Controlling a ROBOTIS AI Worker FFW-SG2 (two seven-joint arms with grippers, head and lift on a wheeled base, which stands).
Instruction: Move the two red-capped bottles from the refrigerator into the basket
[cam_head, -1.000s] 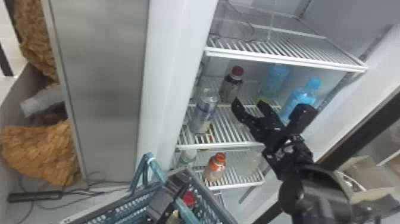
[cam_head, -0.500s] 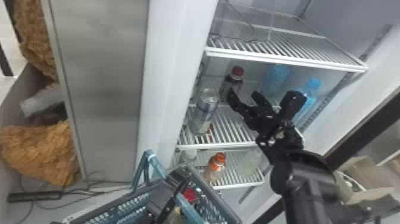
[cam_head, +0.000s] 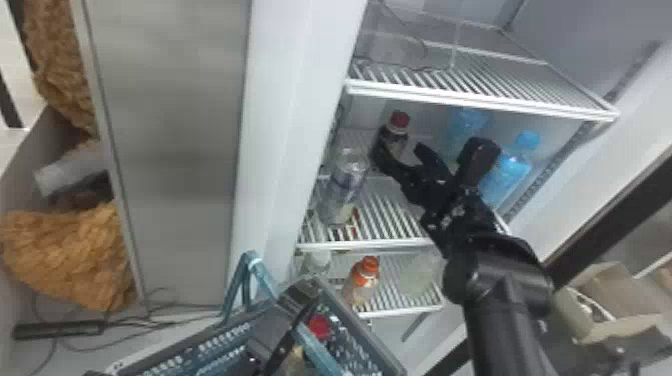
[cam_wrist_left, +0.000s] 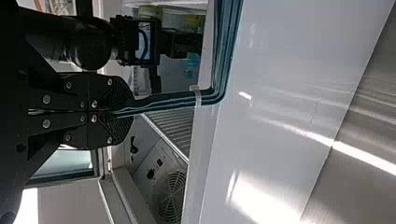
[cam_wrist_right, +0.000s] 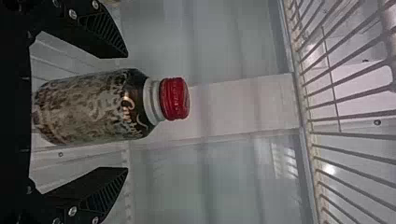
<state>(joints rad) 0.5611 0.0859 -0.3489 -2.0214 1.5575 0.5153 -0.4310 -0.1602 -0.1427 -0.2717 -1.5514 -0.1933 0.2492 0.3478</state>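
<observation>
My wide-open, empty right jaws have advanced around a red-capped bottle (cam_wrist_right: 93, 107), ready to grasp; left jaws clamp the basket handle (cam_wrist_left: 173, 99).

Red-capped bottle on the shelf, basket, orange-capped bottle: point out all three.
Red-capped bottle (cam_wrist_right: 88, 107): right wrist view, on its body.
Basket (cam_head: 362, 326): head view, on its rim.
Orange-capped bottle (cam_head: 369, 265): head view, on its cap.

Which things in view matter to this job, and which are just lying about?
For the job:
Shelved red-capped bottle
Red cap inside the basket
Fridge
Left end effector
Right end effector

Lying about:
Two blue bottles
Orange-capped bottle
Clear bottle
Cardboard box
</observation>
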